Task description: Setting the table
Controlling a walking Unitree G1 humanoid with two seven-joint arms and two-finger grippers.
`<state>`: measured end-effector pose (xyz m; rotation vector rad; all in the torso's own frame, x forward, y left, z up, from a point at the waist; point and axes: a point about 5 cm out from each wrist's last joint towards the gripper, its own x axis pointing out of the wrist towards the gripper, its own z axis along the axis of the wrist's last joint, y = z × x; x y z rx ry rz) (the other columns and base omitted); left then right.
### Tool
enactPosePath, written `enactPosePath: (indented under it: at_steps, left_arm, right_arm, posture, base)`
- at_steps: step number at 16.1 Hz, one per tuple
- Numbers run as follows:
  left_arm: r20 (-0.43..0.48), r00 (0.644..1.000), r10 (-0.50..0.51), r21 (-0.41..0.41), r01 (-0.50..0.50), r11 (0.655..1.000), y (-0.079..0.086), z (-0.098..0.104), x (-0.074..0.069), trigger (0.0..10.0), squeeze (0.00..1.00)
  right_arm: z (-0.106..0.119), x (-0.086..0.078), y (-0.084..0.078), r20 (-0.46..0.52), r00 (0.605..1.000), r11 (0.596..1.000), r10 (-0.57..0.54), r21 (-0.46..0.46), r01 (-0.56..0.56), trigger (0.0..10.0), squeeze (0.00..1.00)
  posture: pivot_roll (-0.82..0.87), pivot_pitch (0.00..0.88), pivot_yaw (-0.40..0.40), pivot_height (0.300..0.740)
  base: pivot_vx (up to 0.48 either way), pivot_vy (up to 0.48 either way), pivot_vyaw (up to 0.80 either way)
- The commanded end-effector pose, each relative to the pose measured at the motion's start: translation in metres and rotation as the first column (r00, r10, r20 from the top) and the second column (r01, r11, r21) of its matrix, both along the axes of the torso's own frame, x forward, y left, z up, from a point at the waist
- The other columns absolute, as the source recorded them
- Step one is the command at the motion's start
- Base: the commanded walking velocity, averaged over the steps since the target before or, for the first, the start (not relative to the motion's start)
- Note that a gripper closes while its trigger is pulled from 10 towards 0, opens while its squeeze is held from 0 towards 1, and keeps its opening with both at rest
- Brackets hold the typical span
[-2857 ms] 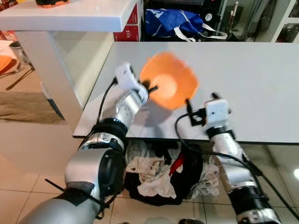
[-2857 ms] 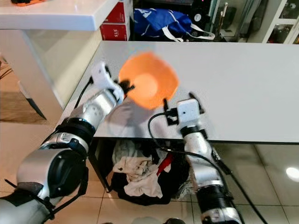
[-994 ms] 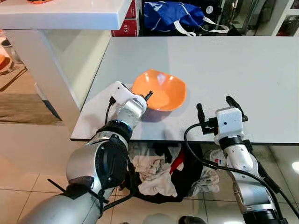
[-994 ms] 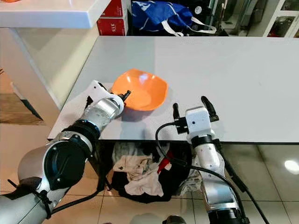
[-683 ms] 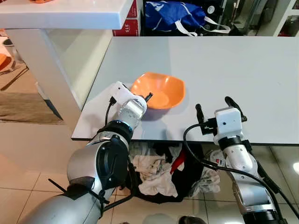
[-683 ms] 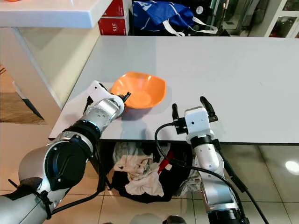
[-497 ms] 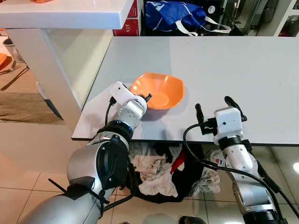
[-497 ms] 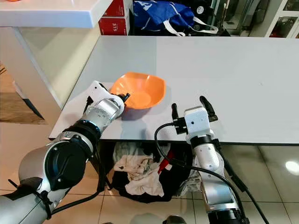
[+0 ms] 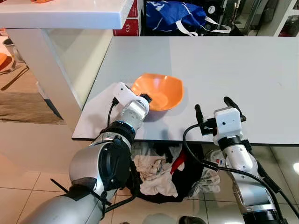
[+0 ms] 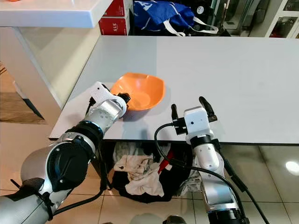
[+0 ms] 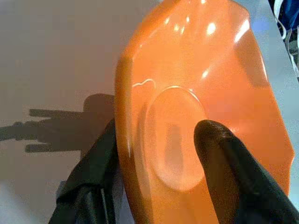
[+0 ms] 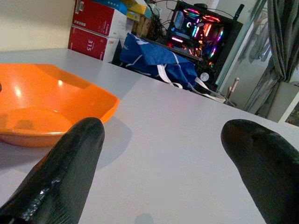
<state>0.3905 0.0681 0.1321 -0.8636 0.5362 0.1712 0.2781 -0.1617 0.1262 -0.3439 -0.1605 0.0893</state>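
An orange bowl (image 9: 159,91) rests on the grey table (image 9: 233,60) near its front left corner. My left gripper (image 9: 145,97) is at the bowl's near rim, open. In the left wrist view one black finger (image 11: 224,158) sits inside the bowl (image 11: 187,93) and the other finger (image 11: 98,163) is outside, under the rim. My right gripper (image 9: 211,103) hovers open at the table's front edge, to the right of the bowl, with nothing between its fingers. The right wrist view shows the bowl (image 12: 42,107) off to one side of the gripper (image 12: 163,127).
A white counter (image 9: 70,14) stands to the left of the table. A blue bag (image 9: 182,14) and a red box (image 9: 128,29) sit beyond the far edge. Clothes (image 9: 154,172) are piled under the table. The table's right half is bare.
The bowl, held up in the air by my left gripper 2.9 s ago, now rests on the table. Over the last half second the left wrist has shifted slightly; the right arm stays still.
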Motion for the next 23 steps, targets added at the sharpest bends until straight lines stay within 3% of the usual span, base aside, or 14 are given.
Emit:
enactPosePath:
  at_steps: [1, 23]
  left_arm:
    - [-0.017, 1.000, 0.003, 0.026, -0.002, 1.000, 0.0002, -0.0032, -0.0016, 10.0, 1.00]
    - [-0.027, 1.000, 0.012, 0.103, -0.009, 0.995, 0.0084, -0.0065, -0.0019, 10.0, 1.00]
  right_arm:
    - [0.0006, -0.0015, 0.0011, -0.005, 1.000, 1.000, 0.006, -0.008, -0.006, 10.0, 0.00]
    - [-0.0034, 0.0040, 0.0053, -0.013, 1.000, 1.000, 0.014, 0.004, -0.014, 10.0, 0.00]
  posture:
    - [-0.24, 0.000, 0.086, 0.740]
    - [-0.22, 0.000, 0.090, 0.740]
  base:
    - [0.000, 0.000, 0.00]
    - [0.000, 0.000, 0.00]
